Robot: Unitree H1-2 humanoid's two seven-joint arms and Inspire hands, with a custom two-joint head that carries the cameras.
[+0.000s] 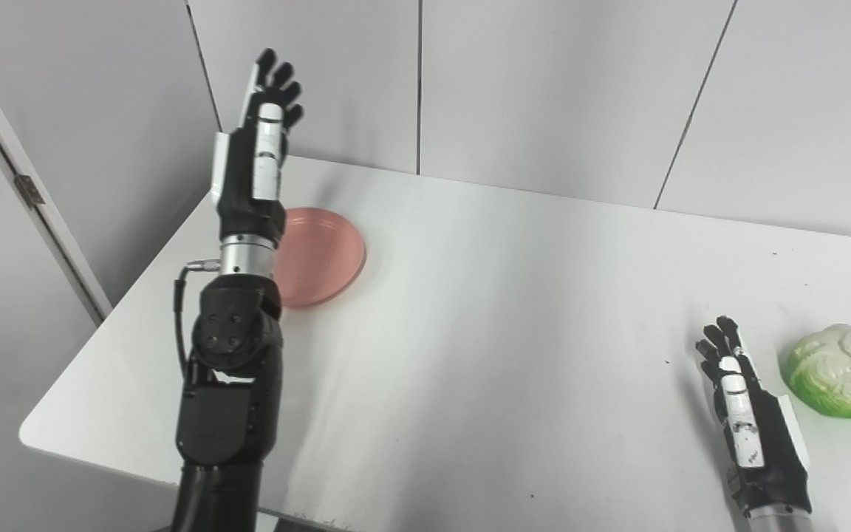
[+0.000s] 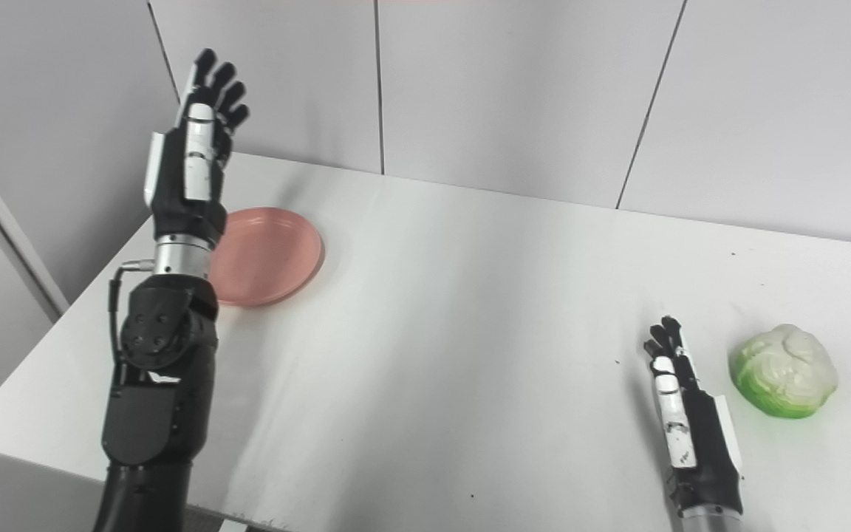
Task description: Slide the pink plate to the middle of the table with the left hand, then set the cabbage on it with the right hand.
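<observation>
A pink plate [image 1: 322, 255] lies flat near the table's far left corner, partly hidden behind my left forearm. My left hand [image 1: 267, 122] is raised high above the plate's left rim, fingers stretched out and apart, open and holding nothing. A pale green cabbage [image 1: 839, 369] rests on the table at the near right. Just left of it, a small gap away, my right hand [image 1: 736, 384] hovers low over the table, open, fingers straight and pointing away from me.
The white table [image 1: 507, 295] has a rounded near-left corner [image 1: 34, 428] and grey wall panels behind its far edge. A door frame with a hinge [image 1: 26, 188] stands to the left.
</observation>
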